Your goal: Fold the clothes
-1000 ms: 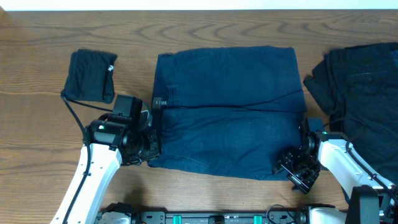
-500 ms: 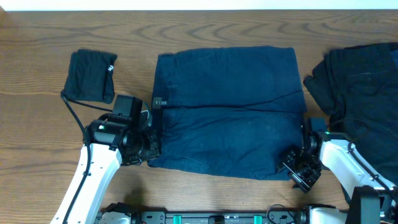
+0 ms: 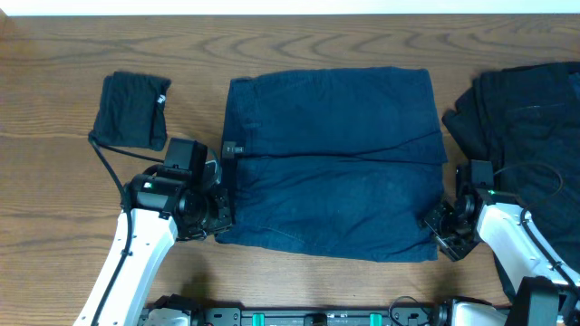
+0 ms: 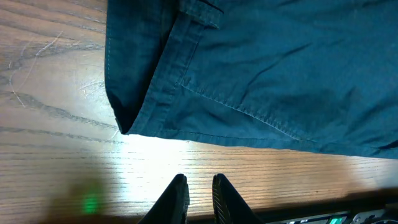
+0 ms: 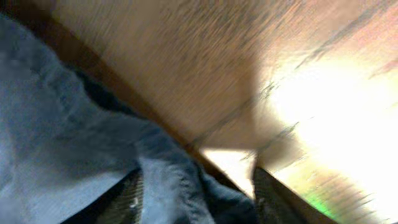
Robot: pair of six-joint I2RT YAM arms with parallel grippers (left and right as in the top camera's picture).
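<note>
The navy-blue shorts point(image 3: 335, 154) lie flat in the middle of the table, folded, with the waistband to the left. My left gripper point(image 3: 222, 215) is at their lower left corner. In the left wrist view the left gripper point(image 4: 200, 186) is shut and empty over bare wood, just short of the shorts' corner point(image 4: 124, 127). My right gripper point(image 3: 441, 228) is at the lower right corner. In the right wrist view the right gripper point(image 5: 199, 199) is open, with the shorts' edge point(image 5: 168, 186) lying between the jaws.
A small black folded piece point(image 3: 133, 110) with a white tag point(image 3: 161, 99) lies at the upper left. A pile of black and charcoal garments point(image 3: 530, 127) lies at the right edge, close behind my right arm. The table's front edge is just below both arms.
My right gripper has moved right and a little up, from the shorts' lower edge to their lower right corner. The left arm and the clothes have not moved.
</note>
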